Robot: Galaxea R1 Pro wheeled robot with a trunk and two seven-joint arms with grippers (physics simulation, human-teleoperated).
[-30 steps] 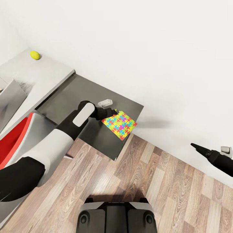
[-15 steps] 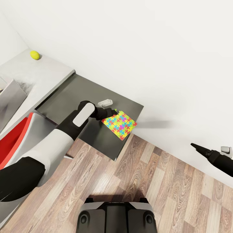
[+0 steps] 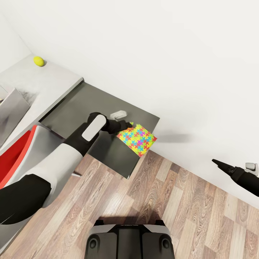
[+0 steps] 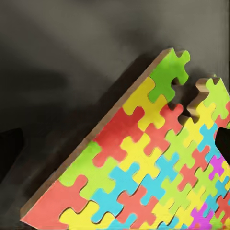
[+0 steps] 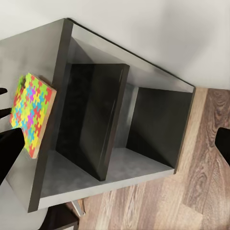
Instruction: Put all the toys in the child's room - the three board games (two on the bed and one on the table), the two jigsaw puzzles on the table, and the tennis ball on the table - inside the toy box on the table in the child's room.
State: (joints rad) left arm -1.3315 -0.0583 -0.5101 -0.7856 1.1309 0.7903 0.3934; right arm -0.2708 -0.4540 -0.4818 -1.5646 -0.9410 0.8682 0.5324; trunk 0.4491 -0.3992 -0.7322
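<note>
A jigsaw puzzle (image 3: 137, 139) overhangs the end of the dark grey table (image 3: 90, 104), pushed by the open left gripper (image 3: 128, 125). The slide toward the table edge appears under way; next likely comes leaving it at the edge. The right gripper (image 3: 217, 163) hangs idle, jaws unreadable.
</note>
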